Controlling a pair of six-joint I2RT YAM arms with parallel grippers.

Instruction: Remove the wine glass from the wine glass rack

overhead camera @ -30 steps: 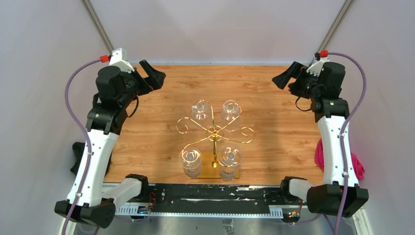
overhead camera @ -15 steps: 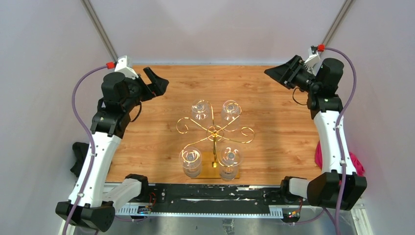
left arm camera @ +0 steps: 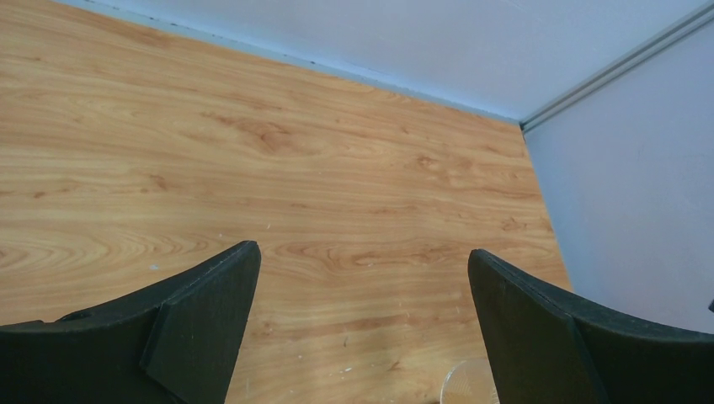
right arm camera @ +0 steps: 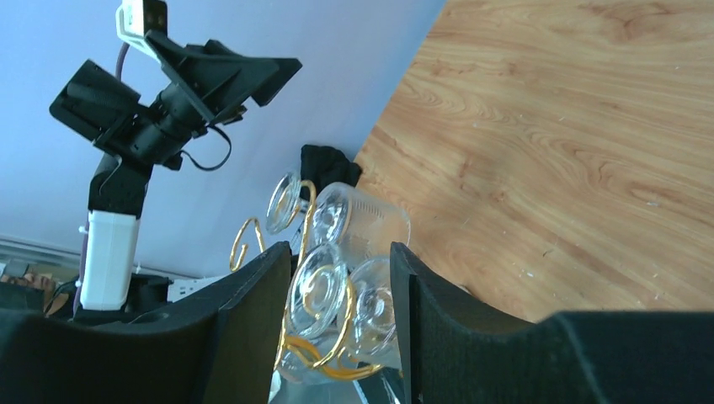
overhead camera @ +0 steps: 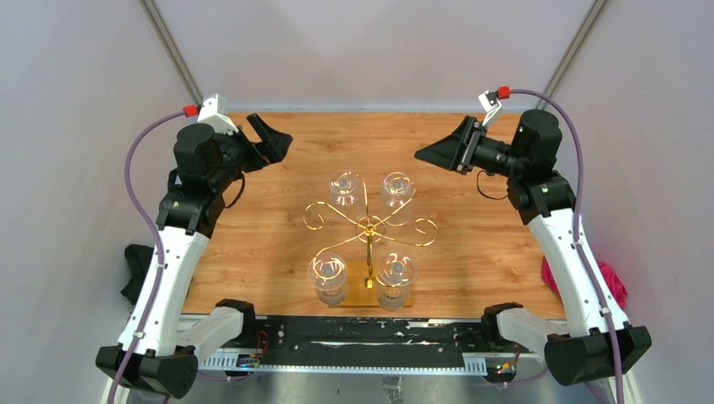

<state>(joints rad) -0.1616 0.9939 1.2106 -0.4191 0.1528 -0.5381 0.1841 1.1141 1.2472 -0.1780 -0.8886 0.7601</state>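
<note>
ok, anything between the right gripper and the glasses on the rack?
Nothing visible. The right gripper hangs in the air at the far right of the wine glass rack, jaws open toward it, with only open space between them. The nearest wine glass hangs at the rack's far right, unobstructed on that side.

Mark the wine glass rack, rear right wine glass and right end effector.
wine glass rack (overhead camera: 369,225), top external view, central hub.
rear right wine glass (overhead camera: 397,200), top external view, bowl.
right end effector (overhead camera: 431,152), top external view, between fingertips.
</note>
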